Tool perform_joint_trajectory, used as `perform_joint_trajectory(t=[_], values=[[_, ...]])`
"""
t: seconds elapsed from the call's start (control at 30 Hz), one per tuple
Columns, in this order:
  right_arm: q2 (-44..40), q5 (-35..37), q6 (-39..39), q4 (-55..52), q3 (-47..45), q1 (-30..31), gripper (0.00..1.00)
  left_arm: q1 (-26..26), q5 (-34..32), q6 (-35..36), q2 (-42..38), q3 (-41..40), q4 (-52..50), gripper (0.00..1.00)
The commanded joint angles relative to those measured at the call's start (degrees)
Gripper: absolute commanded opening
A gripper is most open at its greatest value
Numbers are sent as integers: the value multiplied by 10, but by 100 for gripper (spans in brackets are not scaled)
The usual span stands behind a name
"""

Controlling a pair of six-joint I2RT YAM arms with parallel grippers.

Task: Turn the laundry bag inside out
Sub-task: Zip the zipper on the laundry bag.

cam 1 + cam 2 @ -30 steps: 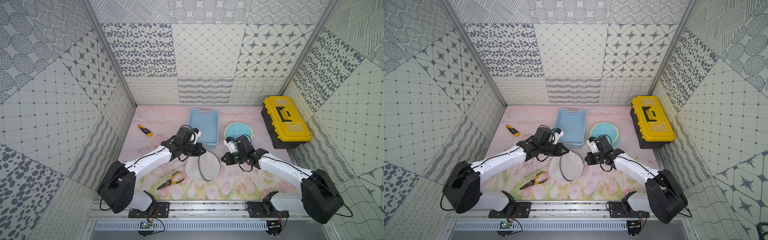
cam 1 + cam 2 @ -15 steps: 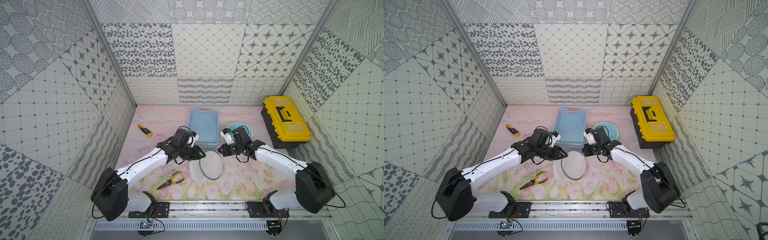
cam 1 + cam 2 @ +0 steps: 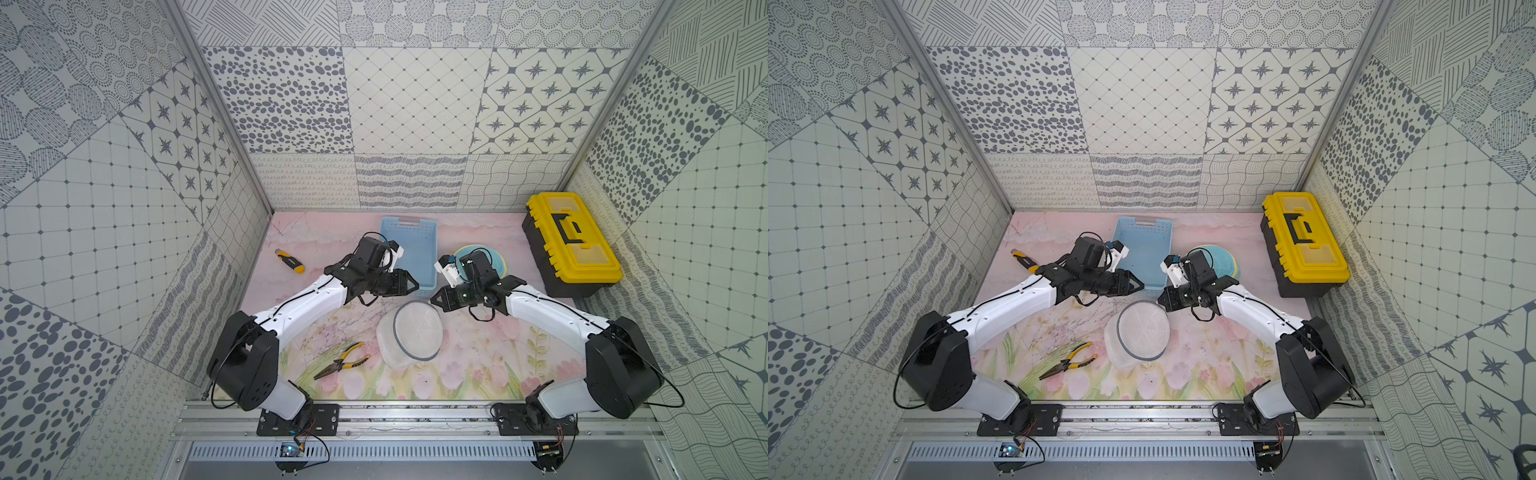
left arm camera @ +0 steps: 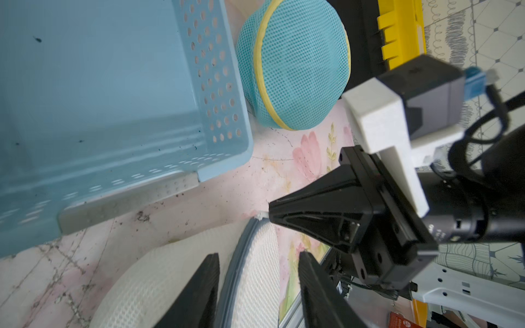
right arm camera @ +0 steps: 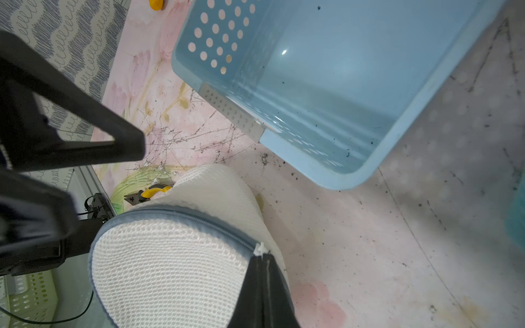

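Nearby — blue basket [image 3: 409,249], pliers [image 3: 341,360] flank white laundry bag [image 3: 409,334].

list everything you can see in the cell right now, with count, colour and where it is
laundry bag: 1, white mesh with grey zip rim, middle of the mat
second mesh bag: 1, teal with yellow trim, right of the basket
basket: 1, light blue, perforated, back centre, nothing seen inside
toolbox: 1, yellow lid on black body, back right by the wall
pliers: 1, yellow and black handles, front, left of the laundry bag
utility knife: 1, black and yellow, back left
mat: 1, pink floral, covers the floor
left gripper: 1, black, open, clear of the laundry bag's zip rim
right gripper: 1, black, shut on the white tab at the laundry bag's rim
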Motion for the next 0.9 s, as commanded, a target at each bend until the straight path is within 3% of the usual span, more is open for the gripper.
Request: perform_joint_trajectory(t=[0.0, 0.13, 0.27, 0.47, 0.53, 0.67, 0.87], values=[[3, -4, -8, 2, 21, 3, 0, -31, 16, 86, 59, 51, -36, 50], [1, 0, -7, 1, 27, 3, 0, -65, -20, 114, 74, 58, -84, 46], [-1, 0, -5, 1, 32, 5, 0, -76, -65, 133, 78, 65, -137, 37], [0, 3, -1, 2, 33, 7, 0, -81, -67, 136, 66, 54, -139, 24], [-1, 4, 0, 1, 33, 8, 0, -81, -71, 136, 65, 51, -141, 26], [-4, 4, 0, 1, 32, 9, 0, -82, -99, 129, 38, 34, -124, 38], [-3, 3, 1, 2, 28, 10, 0, -81, -137, 133, -38, -23, -50, 46]])
